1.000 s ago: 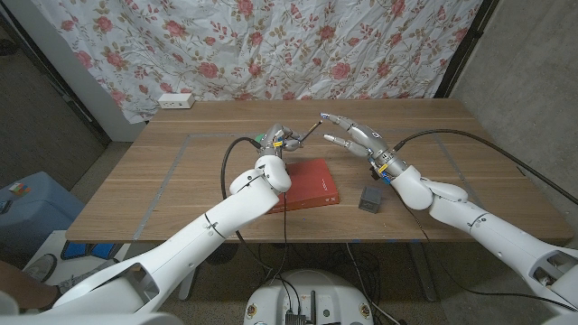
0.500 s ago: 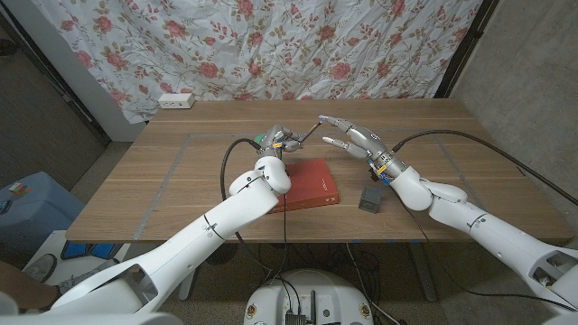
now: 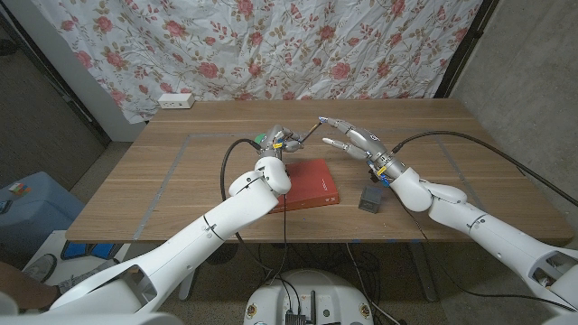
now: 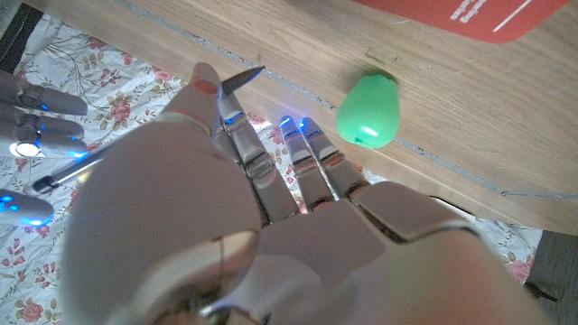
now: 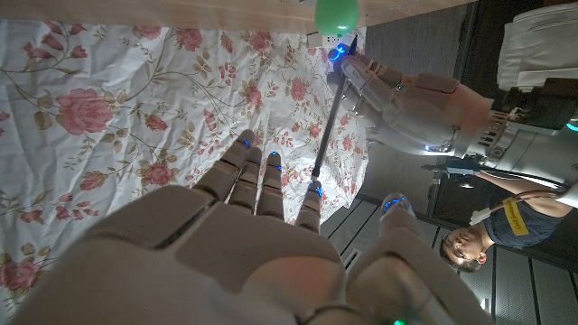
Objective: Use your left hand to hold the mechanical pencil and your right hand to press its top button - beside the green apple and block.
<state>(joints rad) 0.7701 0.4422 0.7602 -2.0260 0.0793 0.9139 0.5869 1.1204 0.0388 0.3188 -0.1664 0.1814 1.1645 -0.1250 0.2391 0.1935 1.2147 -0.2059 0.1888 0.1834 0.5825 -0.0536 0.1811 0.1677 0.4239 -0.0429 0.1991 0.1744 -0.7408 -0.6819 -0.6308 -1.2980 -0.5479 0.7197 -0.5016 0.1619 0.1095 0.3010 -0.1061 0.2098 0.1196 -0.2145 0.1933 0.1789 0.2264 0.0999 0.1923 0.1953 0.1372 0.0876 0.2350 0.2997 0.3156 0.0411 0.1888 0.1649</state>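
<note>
While the left robot hand (image 3: 279, 143) grips the mechanical pencil (image 3: 306, 134) above the counter (image 3: 181, 181) toward its far edge, by the green apple (image 3: 263, 138), the shaft slants toward the right robot hand (image 3: 350, 137).

Left wrist: pencil (image 4: 63, 173) pinched; apple (image 4: 368, 110) just beside.

Right wrist: right robot hand (image 5: 271, 194) holds nothing, fingers spread, one fingertip at the pencil (image 5: 329, 117) top.

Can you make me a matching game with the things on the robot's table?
Things:
1. mechanical pencil
2. green apple
3. red book
4. grey block

Matches:
A. lies flat near the table's front edge
B. held up in the left hand
C. sits below the right hand's wrist
D. round, on the wood beside the left hand

Pairs: 1-B, 2-D, 3-A, 4-C
</note>
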